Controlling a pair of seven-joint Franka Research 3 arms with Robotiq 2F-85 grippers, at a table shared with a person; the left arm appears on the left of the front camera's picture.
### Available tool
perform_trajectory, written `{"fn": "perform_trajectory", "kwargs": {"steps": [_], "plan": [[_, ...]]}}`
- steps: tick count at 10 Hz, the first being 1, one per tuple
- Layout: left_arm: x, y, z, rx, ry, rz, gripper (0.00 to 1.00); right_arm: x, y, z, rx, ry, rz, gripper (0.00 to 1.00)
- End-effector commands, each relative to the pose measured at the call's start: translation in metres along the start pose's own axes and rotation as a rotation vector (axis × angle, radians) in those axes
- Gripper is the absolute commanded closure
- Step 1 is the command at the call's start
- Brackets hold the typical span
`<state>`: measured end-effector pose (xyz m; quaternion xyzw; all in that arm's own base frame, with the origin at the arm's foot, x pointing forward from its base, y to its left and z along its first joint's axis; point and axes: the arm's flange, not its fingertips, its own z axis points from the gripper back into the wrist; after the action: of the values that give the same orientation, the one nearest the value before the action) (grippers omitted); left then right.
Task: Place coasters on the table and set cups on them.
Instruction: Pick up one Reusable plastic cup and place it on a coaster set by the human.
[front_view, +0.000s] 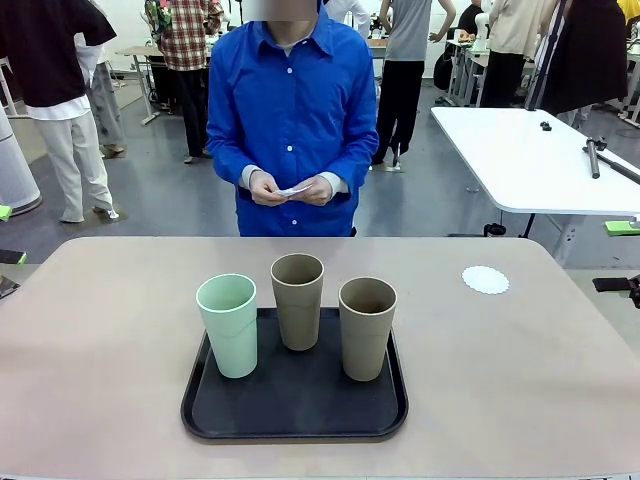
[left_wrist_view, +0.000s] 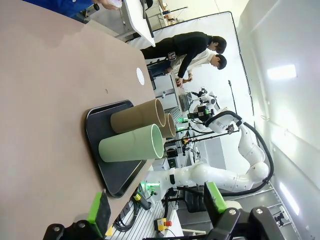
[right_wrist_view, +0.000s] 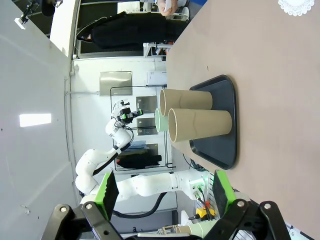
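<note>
One coaster (front_view: 485, 279) is laid at two o'clock of the tray (front_view: 300, 405); more are likely needed before cups (front_view: 298, 300) are lifted, left gripper (left_wrist_view: 157, 206) and right gripper (right_wrist_view: 165, 190) being open

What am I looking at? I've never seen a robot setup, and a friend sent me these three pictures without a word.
These are three cameras at one moment. The front picture looks across a beige table at a person whose hands hold something small and white. The other two come from cameras on two robot arms' wrists, rolled sideways. The black, green-padded prongs at their bottom edge are the left pincer and the right pincer, both open, holding nothing. On the table a black tray carries a mint green cup, a tan cup and a second tan cup. One white lacy doily lies on the table, apart from the tray, toward the robot's right.
</note>
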<state>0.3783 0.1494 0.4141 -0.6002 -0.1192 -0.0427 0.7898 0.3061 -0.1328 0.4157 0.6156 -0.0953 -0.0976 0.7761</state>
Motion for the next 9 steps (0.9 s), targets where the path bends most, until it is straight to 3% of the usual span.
{"fn": "perform_trajectory", "kwargs": {"steps": [1, 4, 5, 6, 7, 9], "plan": [[-0.001, -0.001, 0.001, -0.009, 0.001, -0.008, 0.0, 0.003, 0.002, -0.002, 0.008, -0.014, -0.004, 0.0], [-0.001, -0.001, 0.001, -0.009, 0.001, -0.008, 0.0, 0.0, 0.0, 0.0, 0.0, 0.0, 0.0, 0.0], [-0.001, -0.001, 0.001, -0.009, 0.001, -0.008, 0.0, 0.012, 0.015, -0.006, -0.028, 0.096, 0.136, 0.0], [-0.001, -0.001, 0.001, -0.009, 0.001, -0.008, 0.0, 0.026, 0.039, -0.021, -0.195, 0.159, 0.337, 0.0], [-0.001, -0.001, 0.001, -0.009, 0.001, -0.008, 0.0, 0.029, 0.054, -0.032, -0.217, 0.215, 0.4, 0.0], [-0.001, -0.001, 0.001, -0.009, 0.001, -0.008, 0.0, 0.035, 0.092, -0.076, -0.391, 0.355, 0.657, 0.0]]}}
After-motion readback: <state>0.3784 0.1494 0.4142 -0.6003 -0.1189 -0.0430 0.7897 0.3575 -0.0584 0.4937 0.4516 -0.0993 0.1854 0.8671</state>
